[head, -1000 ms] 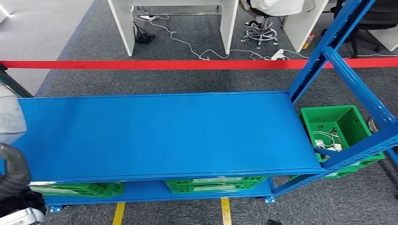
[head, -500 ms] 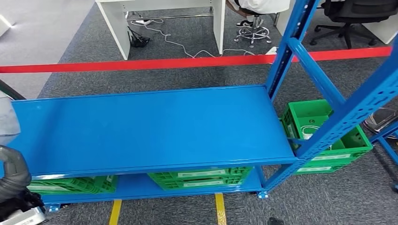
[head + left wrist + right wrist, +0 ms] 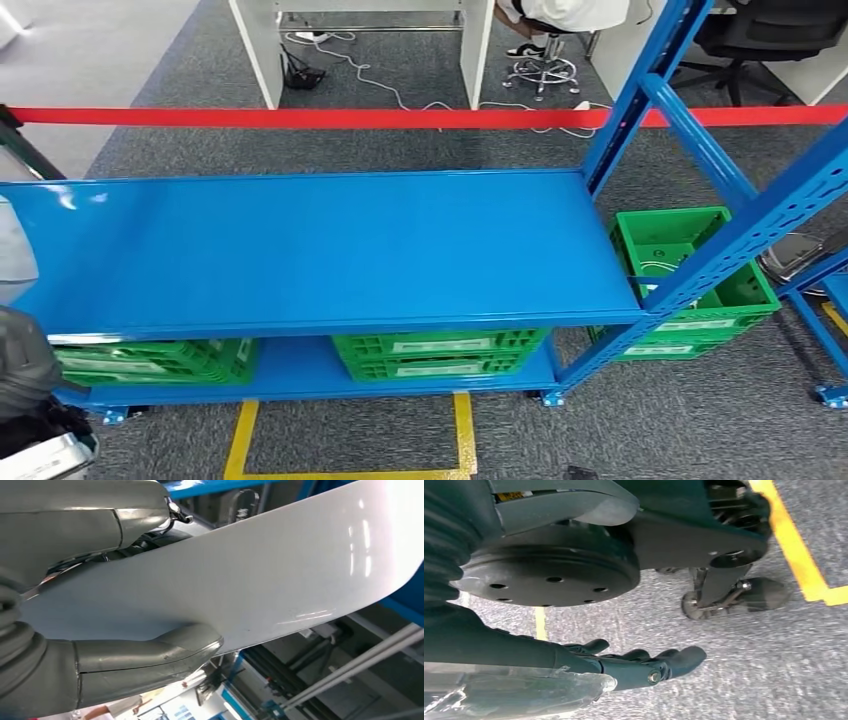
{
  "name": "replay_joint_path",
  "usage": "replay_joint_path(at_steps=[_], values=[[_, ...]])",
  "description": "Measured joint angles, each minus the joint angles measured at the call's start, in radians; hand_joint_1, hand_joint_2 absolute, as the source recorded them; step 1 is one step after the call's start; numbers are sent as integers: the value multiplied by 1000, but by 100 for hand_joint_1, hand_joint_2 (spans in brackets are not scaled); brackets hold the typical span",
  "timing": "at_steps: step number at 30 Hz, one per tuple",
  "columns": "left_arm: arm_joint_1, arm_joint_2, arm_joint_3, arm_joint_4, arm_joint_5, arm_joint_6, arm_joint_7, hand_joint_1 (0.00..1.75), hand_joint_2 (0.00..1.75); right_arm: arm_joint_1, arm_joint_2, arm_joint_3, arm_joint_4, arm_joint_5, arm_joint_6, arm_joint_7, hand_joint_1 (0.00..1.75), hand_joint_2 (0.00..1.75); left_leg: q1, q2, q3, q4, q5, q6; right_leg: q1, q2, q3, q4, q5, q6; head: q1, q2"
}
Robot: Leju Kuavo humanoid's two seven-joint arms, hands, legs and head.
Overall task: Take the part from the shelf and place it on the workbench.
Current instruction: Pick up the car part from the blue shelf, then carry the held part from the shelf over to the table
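The part is a white, glossy, curved panel (image 3: pixel 260 575). My left hand (image 3: pixel 100 645) grips it, thumb on one face and fingers on the other. In the head view the same hand (image 3: pixel 22 362) is a dark grey shape at the lower left, with a pale edge of the part (image 3: pixel 12 262) above it, beside the left end of the blue bench top (image 3: pixel 320 250). That top is bare. My right hand (image 3: pixel 639 666) hangs over the grey carpet with its fingers stretched out and nothing in them.
Green crates (image 3: pixel 440 355) sit on the lower blue shelf, and another green crate (image 3: pixel 690 265) stands past the right end. Blue rack uprights (image 3: pixel 700 130) rise at the right. A red tape barrier (image 3: pixel 320 118) runs behind. Yellow floor lines (image 3: pixel 462 430) mark the near side.
The camera has moved: the whole scene has shifted, and more of the lower shelf and yellow floor lines show. My left hand stays at the lower left, still holding the part.
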Motion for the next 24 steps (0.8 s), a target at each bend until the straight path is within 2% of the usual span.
replay_joint_path(at_steps=[1,2,3,4,5,6,7,8,9,10,11,12,13,14,16,17,18,19,20,21,22,23,24], values=[[0,-1,0,0,0,0,0,175,175,0,0,0,0,-1,3,-1,0,175,0,1,-11,0,9,2,-1,0,-15,66,-42,4,1,0],[1,-2,1,0,1,0,0,175,175,-1,0,0,0,-2,7,-2,0,175,-1,2,-23,1,19,2,0,0,-24,120,-65,6,1,0],[1,-2,1,0,2,0,0,175,175,-1,0,0,0,-4,10,-2,0,175,-1,3,-35,1,28,2,0,0,-20,147,-67,7,1,0],[2,-2,1,0,3,0,0,175,175,-1,0,0,0,-4,12,-2,0,175,-2,3,-46,2,37,1,0,0,2,139,-49,6,1,0],[2,-2,2,0,3,0,0,175,175,-1,0,0,0,-5,14,-2,0,175,-2,3,-57,2,47,-1,0,-1,43,95,-21,3,1,0],[2,-2,2,0,3,0,0,175,175,-2,0,0,0,-5,14,-2,0,175,-2,3,-66,2,56,-3,1,-1,97,24,-2,-2,1,0],[2,-3,2,0,3,0,0,175,175,-4,0,0,0,-5,15,-3,0,175,-3,3,-73,3,63,-7,2,-1,154,-55,4,-6,1,0],[2,-3,2,0,3,0,0,175,175,-6,0,0,0,-5,15,-4,0,175,-4,3,-77,4,71,-12,4,0,195,-117,0,-11,0,0],[2,-3,3,0,3,0,0,175,175,-8,0,0,0,-5,16,-5,0,175,-5,3,-79,4,79,-18,7,0,216,-155,-8,-16,0,0],[2,-3,3,0,3,0,0,175,175,-9,0,0,0,-5,17,-5,0,175,-4,4,-81,3,87,-25,9,1,220,-170,-11,-21,0,0],[2,-3,3,0,3,0,0,175,175,-8,0,0,0,-4,17,-6,0,175,-3,4,-83,2,93,-31,9,1,211,-171,-5,-28,0,0],[3,-3,3,0,3,0,0,175,175,-7,0,0,0,-4,18,-5,0,175,-2,3,-87,5,87,-37,8,-1,202,-172,4,-36,0,0],[3,-3,3,0,4,0,0,175,175,-7,0,0,0,-4,18,-5,0,175,-1,2,-95,20,64,-43,6,-3,193,-173,14,-44,-2,0],[3,-3,3,0,4,0,0,175,175,-7,0,0,0,-4,18,-5,0,175,0,0,-108,54,22,-48,3,-4,183,-175,27,-51,-4,0],[3,-3,3,0,4,0,0,175,175,-7,0,0,0,-3,19,-5,0,175,2,-1,-139,167,-82,-55,3,-6,158,-174,52,-58,-8,0],[3,-3,3,0,5,0,0,175,175,-7,0,0,0,-3,20,-5,0,175,3,-1,-149,226,-113,-58,3,-6,144,-173,64,-57,-8,0],[3,-3,3,0,6,0,0,175,175,-7,-1,0,0,-3,21,-5,0,175,3,0,-150,265,-119,-60,3,-6,127,-172,76,-56,-8,0],[3,-2,3,1,6,0,0,175,175,-7,-1,0,0,-2,21,-5,0,175,4,0,-137,275,-102,-62,2,-6,111,-171,88,-53,-8,0],[3,-2,3,1,7,0,0,175,175,-7,-1,0,0,-2,22,-4,0,175,6,0,-108,252,-71,-63,1,-6,96,-169,99,-50,-8,0],[2,-2,3,1,7,0,0,175,175,-8,0,0,0,-2,22,-4,0,175,8,-1,-64,200,-43,-64,0,-6,83,-166,109,-46,-8,0],[1,-2,3,1,7,0,0,175,175,-8,-1,0,0,-1,22,-4,0,175,9,-2,-13,130,-31,-65,1,-5,71,-162,117,-41,-9,0],[0,-2,3,1,7,0,0,175,175,-9,-1,0,0,-1,22,-3,0,175,8,-4,30,63,-33,-62,2,-4,61,-158,126,-36,-9,0],[-1,-2,3,1,8,0,0,175,175,-10,-1,0,0,-1,23,-3,0,175,7,-5,58,14,-42,-57,3,-3,53,-155,135,-30,-9,0]])
